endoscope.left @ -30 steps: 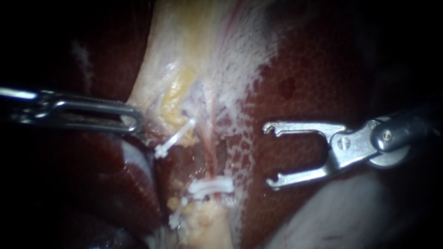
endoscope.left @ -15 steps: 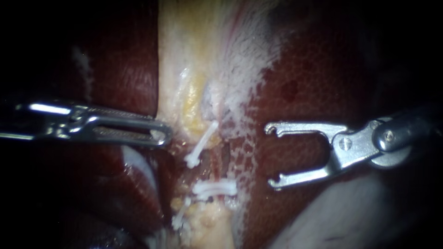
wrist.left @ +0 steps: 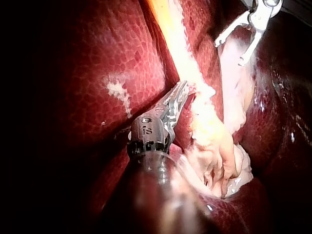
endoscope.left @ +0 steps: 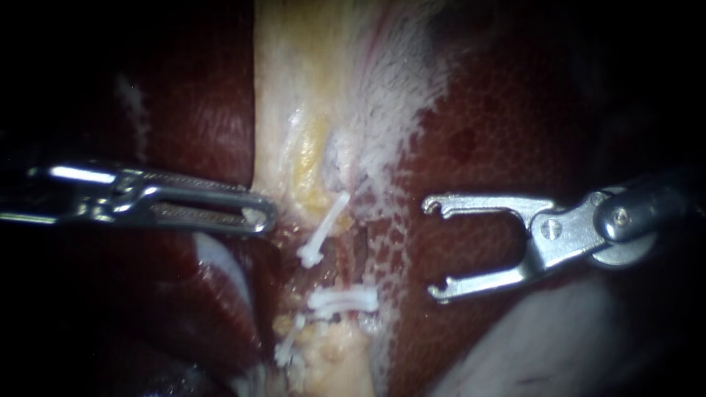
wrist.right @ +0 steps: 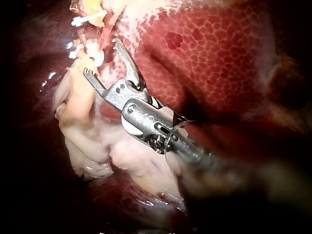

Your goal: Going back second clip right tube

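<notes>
Right instrument [endoscope.left: 432,250]: claw spread wide, empty (no clip loaded). Mouth faces crosswise white clip [endoscope.left: 342,300], which lies near but apart, just beyond claw tips. Retreat likely straight back along shaft, rightward. Left instrument [endoscope.left: 261,215]: claw clamped on pale tissue [endoscope.left: 294,110] edge.

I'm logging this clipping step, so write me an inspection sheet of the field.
Surface: liver, dark red, with pale tissue running down the middle.
Job's things: three white clips, upper clip, middle clip, lower clip, at the pale tissue's lower end.
Clutter: nothing seen.
Instruments: left instrument shut on the pale tissue's edge; right instrument open, empty, apart from the clips.
Cables: nothing seen.
Surroundings: dark; nothing seen.
</notes>
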